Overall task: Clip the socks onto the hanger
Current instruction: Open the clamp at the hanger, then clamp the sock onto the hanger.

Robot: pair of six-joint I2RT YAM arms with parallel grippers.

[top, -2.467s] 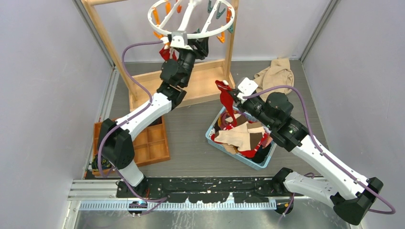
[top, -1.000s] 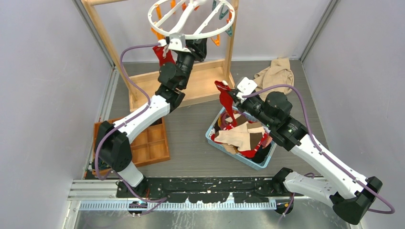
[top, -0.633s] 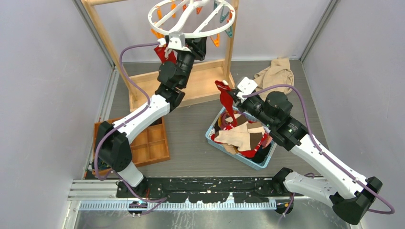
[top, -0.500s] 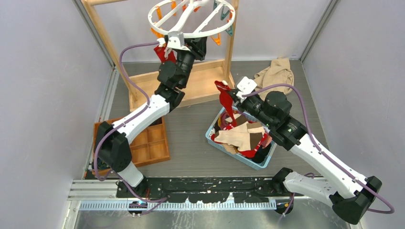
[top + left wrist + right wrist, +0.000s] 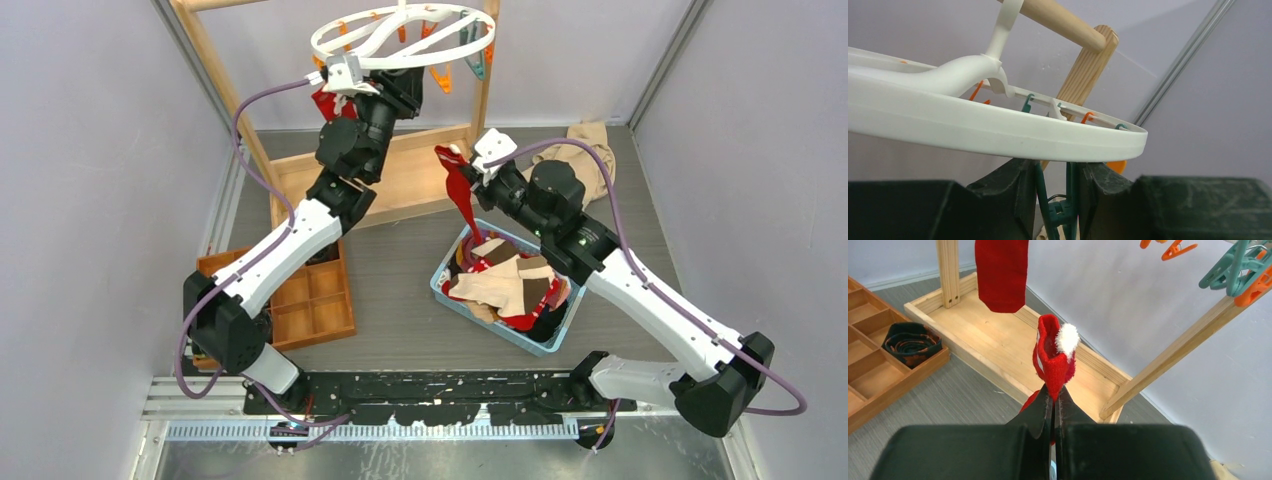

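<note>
- Grey table [image 5: 390, 300] carrying everything, seen from the top view
- Tall wooden frame [image 5: 410, 180] standing at 12 o'clock on the table, its base board lying flat
- White ring hanger [image 5: 400, 62] hanging from the frame's top bar at 12 o'clock, tilted, with orange and teal clips dangling from it
- Wooden tray [image 5: 320, 300] with compartments sitting at 8 o'clock, a dark rolled item [image 5: 913, 342] lying in one compartment
- Blue bin [image 5: 438, 278] sitting at 4 o'clock, a heap of socks [image 5: 510, 285] in red, tan and brown filling it
- Beige cloth [image 5: 590, 140] lying crumpled at 2 o'clock, apart from the bin
- Left gripper [image 5: 1055, 172] reaching up just under the hanger rim at its 6 o'clock edge, jaws pressing on a teal clip [image 5: 1060, 212] from both sides
- Right gripper [image 5: 1053, 400] hovering above the bin's 11 o'clock corner, jaws closed and pinching a red sock [image 5: 1054, 365] with a white pom-pom, cuff pointing up, the rest trailing down towards the bin
- A second red sock [image 5: 1000, 272] hanging from the hanger's 8 o'clock side, beside the left arm
</note>
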